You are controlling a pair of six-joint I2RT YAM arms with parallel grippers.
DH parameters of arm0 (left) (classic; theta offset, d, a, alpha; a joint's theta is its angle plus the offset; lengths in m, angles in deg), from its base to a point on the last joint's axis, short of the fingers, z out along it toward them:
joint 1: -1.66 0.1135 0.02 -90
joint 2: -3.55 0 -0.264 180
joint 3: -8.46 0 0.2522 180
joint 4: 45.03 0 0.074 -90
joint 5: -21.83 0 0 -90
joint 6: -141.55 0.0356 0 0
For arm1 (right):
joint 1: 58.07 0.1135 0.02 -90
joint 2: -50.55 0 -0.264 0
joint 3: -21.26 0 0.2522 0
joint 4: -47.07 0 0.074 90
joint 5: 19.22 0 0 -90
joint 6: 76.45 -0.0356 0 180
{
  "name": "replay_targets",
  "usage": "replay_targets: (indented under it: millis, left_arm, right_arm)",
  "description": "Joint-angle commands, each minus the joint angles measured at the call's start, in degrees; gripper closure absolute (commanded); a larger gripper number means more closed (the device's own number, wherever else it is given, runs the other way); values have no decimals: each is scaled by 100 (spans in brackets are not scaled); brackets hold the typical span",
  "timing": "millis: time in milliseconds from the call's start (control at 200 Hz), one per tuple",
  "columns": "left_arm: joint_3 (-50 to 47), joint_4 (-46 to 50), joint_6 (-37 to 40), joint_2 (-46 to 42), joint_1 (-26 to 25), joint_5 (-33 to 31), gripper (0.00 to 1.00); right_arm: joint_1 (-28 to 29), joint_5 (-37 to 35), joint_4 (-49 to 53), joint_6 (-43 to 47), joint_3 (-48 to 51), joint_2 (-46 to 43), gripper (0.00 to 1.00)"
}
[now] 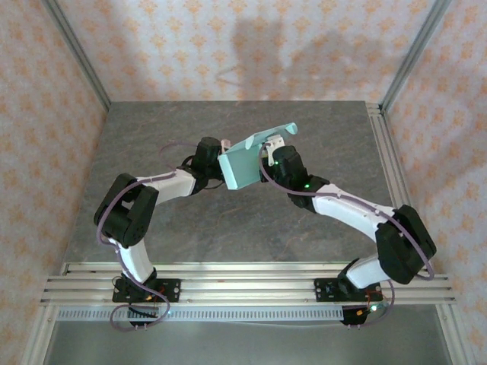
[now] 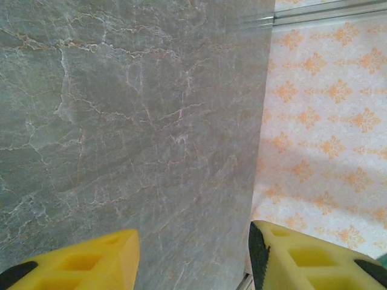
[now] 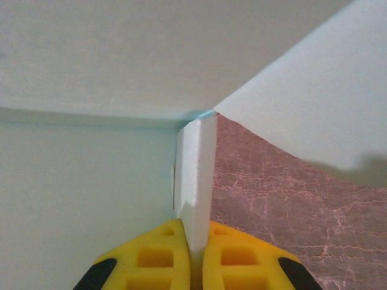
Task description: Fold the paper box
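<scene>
Yellow fingers (image 3: pixel 158 258) of the right gripper (image 3: pixel 195 261) are clamped on a thin upright flap of the paper box (image 1: pixel 243 163), a pale mint-green card sheet held above the grey marbled table (image 1: pixel 228 224), centre of the overhead frame. The left gripper (image 2: pixel 193 254), just left of the box, has its fingers (image 2: pixel 91 263) spread apart over bare table.

One paper box (image 1: pixel 245 161), one left pincer (image 2: pixel 193 257), one right pincer (image 3: pixel 195 241), one table (image 1: pixel 228 220)
</scene>
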Motion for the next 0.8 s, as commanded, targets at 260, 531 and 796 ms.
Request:
replay_targets:
  millis: [260, 531, 796]
  left_arm:
    - [-379, -422, 191, -6, 183, 73, 47]
    - [-1033, -296, 352, -247, 669, -221, 46]
    - [-1438, 867, 1083, -1122, 1173, -767, 46]
  right_arm:
    - [32, -456, 345, 256, 411, -568, 100]
    - [-351, -123, -45, -314, 717, -448, 100]
    - [-316, -643, 140, -355, 600, 417, 100]
